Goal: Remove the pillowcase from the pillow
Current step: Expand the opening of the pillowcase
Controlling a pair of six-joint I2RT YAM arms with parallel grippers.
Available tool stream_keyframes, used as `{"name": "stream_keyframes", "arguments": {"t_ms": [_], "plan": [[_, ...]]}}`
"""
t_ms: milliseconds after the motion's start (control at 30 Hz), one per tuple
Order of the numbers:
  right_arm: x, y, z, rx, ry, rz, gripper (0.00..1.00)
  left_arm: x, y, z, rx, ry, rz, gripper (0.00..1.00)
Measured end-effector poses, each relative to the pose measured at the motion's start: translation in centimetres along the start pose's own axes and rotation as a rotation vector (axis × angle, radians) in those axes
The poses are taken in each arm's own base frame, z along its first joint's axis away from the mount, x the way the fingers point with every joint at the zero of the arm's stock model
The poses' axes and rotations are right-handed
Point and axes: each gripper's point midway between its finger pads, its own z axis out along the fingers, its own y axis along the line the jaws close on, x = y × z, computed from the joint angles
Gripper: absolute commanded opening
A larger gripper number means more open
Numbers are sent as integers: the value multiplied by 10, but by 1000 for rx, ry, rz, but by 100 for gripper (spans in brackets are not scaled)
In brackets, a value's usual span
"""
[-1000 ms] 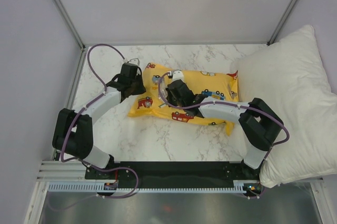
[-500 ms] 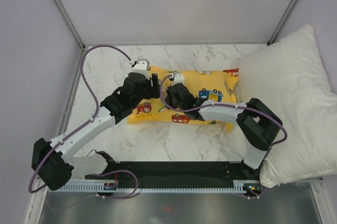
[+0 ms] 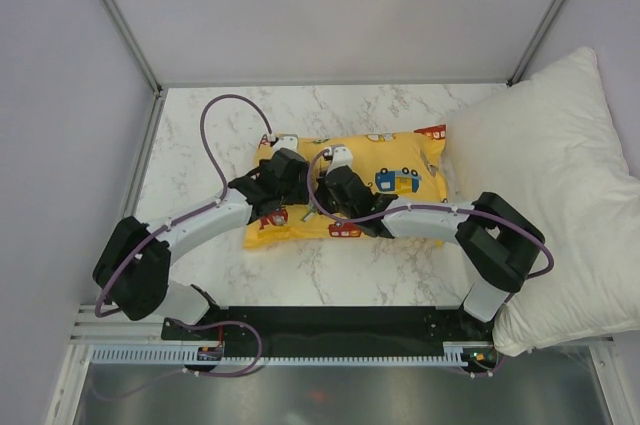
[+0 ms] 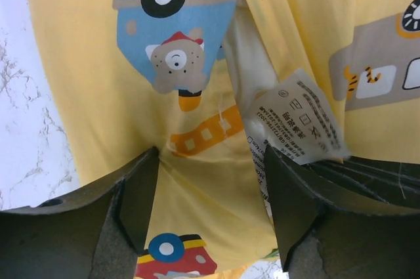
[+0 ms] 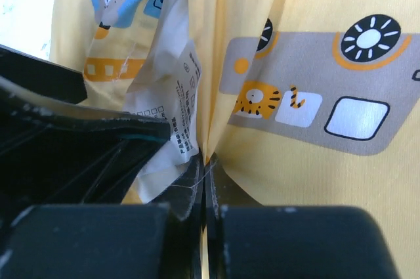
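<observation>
Pillowcase (image 3: pixel 420 155) fold pinched in shut right pincer (image 5: pixel 205 171); left pincer (image 4: pixel 210 154) gapes wide above it.

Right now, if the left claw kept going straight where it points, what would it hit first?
The left gripper, jaws open, would probably press into the yellow pillowcase, just beside its white care label; how close it is, I can't tell.
</observation>
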Motion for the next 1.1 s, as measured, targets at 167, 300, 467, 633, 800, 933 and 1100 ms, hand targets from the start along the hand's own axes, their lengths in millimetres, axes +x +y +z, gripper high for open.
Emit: {"name": "stream_keyframes", "arguments": {"t_ms": [167,300,467,633,800,933,1100], "plan": [[1,-3,-1,11,-9,4,0,5,0,5,-19,16,-6,10],[0,-7,-2,31,-16,11,0,4,0,1,-16,8,-15,6],[2,-11,-2,53,-9,38,0,7,1,-12,18,-12,-41,2],[1,-16,-1,71,-15,90,0,13,3,-22,51,-30,-55,2],[-2,-25,0,86,-32,155,0,15,2,-25,79,-41,-70,2],[-5,-33,1,101,-42,190,0,12,0,-30,112,-62,-95,2],[-10,-37,-2,93,-57,188,0,14,-2,-30,172,-75,-125,2]]}}
